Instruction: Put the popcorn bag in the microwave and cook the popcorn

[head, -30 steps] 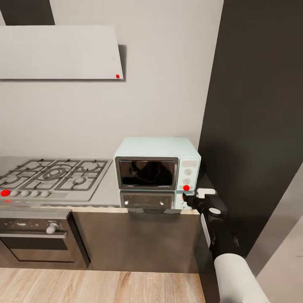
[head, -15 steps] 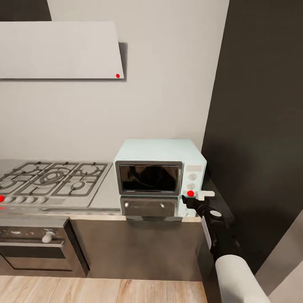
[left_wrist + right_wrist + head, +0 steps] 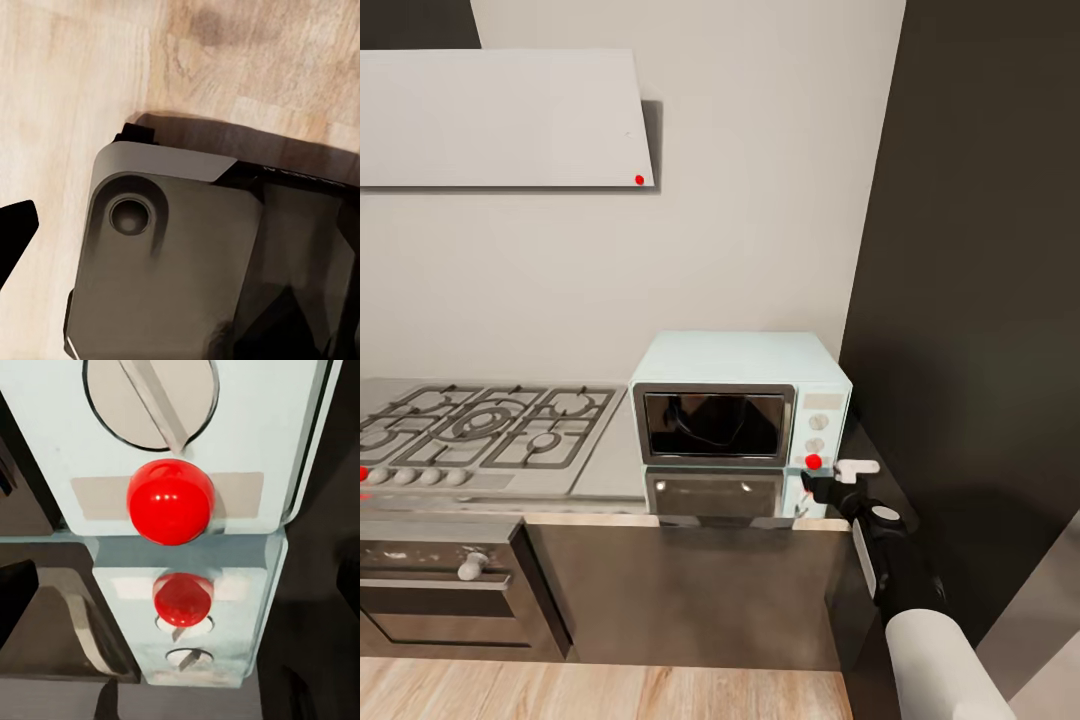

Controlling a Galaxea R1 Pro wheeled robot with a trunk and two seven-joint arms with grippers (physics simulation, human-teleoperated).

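Head view first: the whole picture has shifted a little since a second ago, so the camera moved, yet the right tool (image 3: 830, 485) has also crept closer to the microwave (image 3: 738, 400) and now sits just below and beside the red round light (image 3: 813, 461) at the foot of its control panel. The door looks closed, the dark window shows only reflections, and the popcorn bag is not visible on the tabletop (image 3: 610, 470) beside the gas hob (image 3: 480, 425); whether it lies inside the microwave cannot be told. Whether the right tool is released or clenched cannot be told from here. Left wrist view: the camera looks down on the wood floor (image 3: 75, 90) and a dark grey part of the robot's own base (image 3: 172, 262); the left tool's state cannot be told. Right wrist view: the red light (image 3: 170, 501) fills the centre under a white knob (image 3: 150, 397), mirrored in the tabletop below, so the arm appears lined up to press or switch on the heating.
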